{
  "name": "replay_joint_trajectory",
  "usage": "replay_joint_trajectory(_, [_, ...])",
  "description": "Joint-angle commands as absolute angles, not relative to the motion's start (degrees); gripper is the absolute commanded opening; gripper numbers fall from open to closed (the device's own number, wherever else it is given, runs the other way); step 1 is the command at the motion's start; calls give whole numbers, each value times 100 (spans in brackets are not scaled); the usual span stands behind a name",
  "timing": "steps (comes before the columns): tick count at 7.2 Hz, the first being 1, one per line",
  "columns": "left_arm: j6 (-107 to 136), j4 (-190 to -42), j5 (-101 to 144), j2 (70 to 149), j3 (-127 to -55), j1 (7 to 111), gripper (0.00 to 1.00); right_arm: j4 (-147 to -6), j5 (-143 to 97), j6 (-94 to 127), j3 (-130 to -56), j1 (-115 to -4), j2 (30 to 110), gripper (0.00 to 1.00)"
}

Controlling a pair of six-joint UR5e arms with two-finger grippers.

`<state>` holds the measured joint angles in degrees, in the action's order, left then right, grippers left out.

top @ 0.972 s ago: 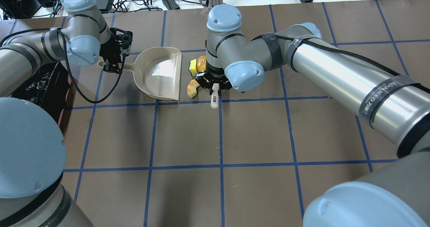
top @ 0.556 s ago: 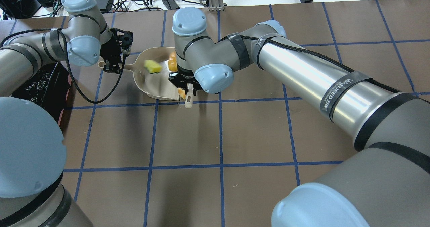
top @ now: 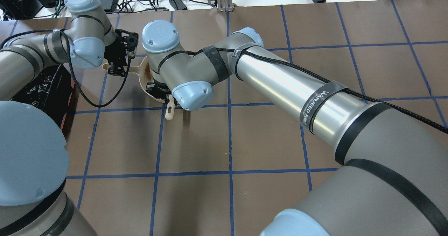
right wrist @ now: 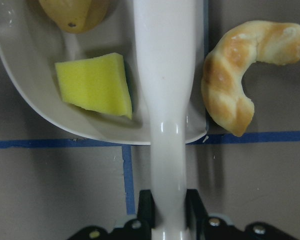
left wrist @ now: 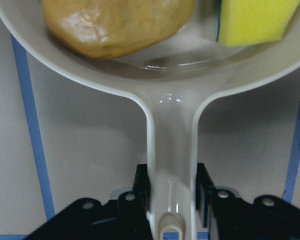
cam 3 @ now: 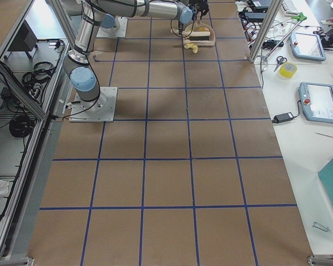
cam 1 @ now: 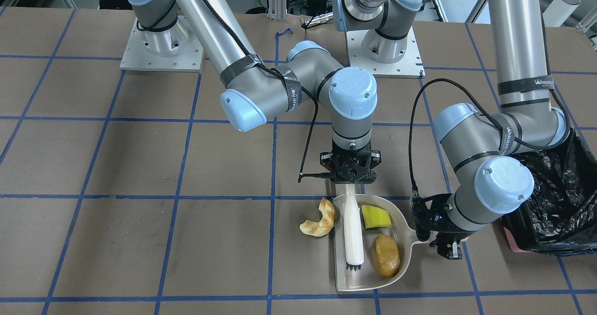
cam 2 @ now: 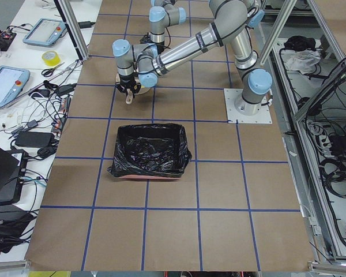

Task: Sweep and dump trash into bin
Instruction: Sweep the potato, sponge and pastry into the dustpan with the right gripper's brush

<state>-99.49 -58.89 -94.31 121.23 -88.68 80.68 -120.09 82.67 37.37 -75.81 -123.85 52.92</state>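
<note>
The beige dustpan (cam 1: 359,281) lies on the table. My left gripper (cam 1: 436,233) is shut on its handle (left wrist: 171,165). My right gripper (cam 1: 350,171) is shut on the white brush (cam 1: 353,233), which lies across the pan near its open edge. The golden-brown potato lump (cam 1: 385,255) and the yellow-green sponge (cam 1: 376,216) lie inside the pan. The tan croissant piece (cam 1: 321,218) lies on the table just outside the pan's open edge, beside the brush (right wrist: 162,100). The black-bagged bin (cam 1: 555,203) stands beyond the left arm.
In the overhead view the right arm's wrist hides most of the pan; the brush's handle end (top: 169,112) sticks out below it. The bin (cam 2: 151,150) sits near the table's left end. Cables and devices lie past the far table edge (top: 147,1).
The right arm swept the brush to the left over the dustpan. The sponge and the potato lump went into the pan; the croissant stayed at its edge. The left arm held still.
</note>
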Motion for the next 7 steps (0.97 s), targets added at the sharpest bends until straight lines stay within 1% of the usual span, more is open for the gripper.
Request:
replay_joint_trajectory(1, [-9949, -5889, -9431, 12120, -8868, 8068, 0, -11901, 8332, 3726, -7541, -12218, 5430, 0])
replay_joint_trajectory(4, [-9949, -5897, -9431, 12111, -8868, 8077, 0, -10463, 8315, 3857, -7654, -11778, 6413, 0])
replay_joint_trajectory(5, [-9949, -5889, -9483, 12120, -8868, 8077, 0, -10294, 8323, 4311, -7768, -11769, 6433, 0])
replay_joint_trajectory(7, [-9949, -5889, -9536, 12129, -8868, 8077, 0, -10441, 8271, 5085, -8320, -11769, 6433, 0])
